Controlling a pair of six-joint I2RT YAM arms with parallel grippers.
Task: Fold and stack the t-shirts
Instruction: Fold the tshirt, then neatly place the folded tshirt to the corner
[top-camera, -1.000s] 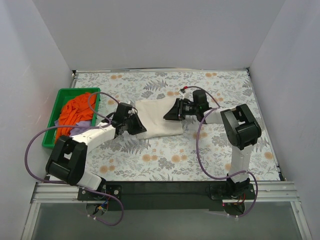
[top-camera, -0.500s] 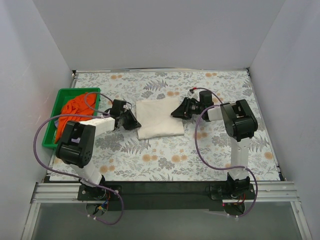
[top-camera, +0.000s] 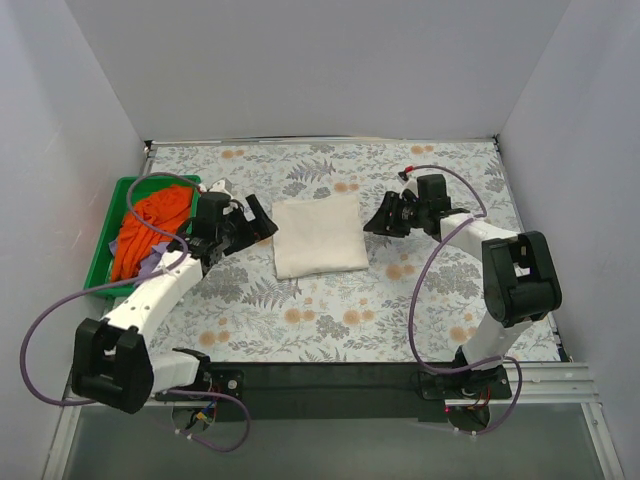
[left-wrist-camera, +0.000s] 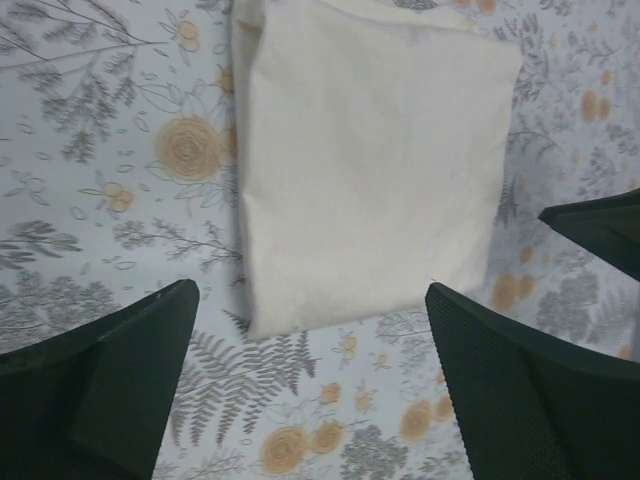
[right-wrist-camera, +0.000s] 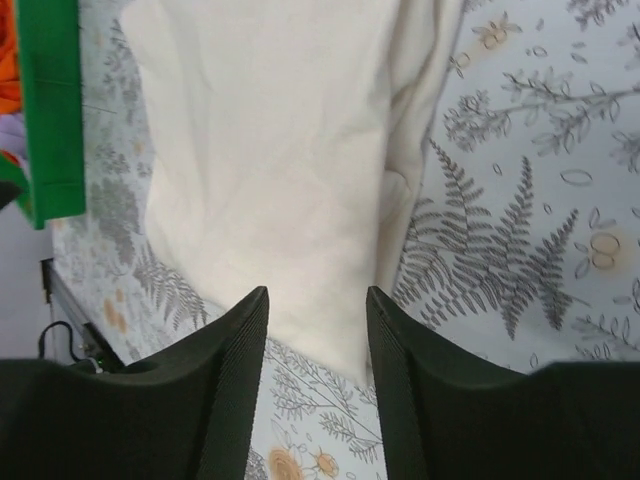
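Floral table (top-camera: 440, 300): cream t-shirt (top-camera: 318, 236) folded into rectangle, flat at centre, between both arms. Green tray (top-camera: 98, 272) at left edge: orange t-shirt (top-camera: 150, 222) bunched inside, lavender t-shirt (top-camera: 150, 265) peeking beneath. Left gripper (top-camera: 252, 225) just beside cream t-shirt's left edge, jaws wide, empty. Right gripper (top-camera: 383, 218) near its right edge, jaws half-parted, holding nothing.

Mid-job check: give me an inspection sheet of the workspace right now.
Surface: floral-print table, no spills seen.
Job's things: cream t-shirt folded at centre; orange t-shirt and lavender t-shirt heaped in the green tray.
Clutter: nothing seen.
Grippers: left gripper open, empty, left of the cream t-shirt; right gripper open, empty, on its right.
Cables: purple cables loop off both arms; the left one passes over the tray.
Surroundings: white walls on three sides.
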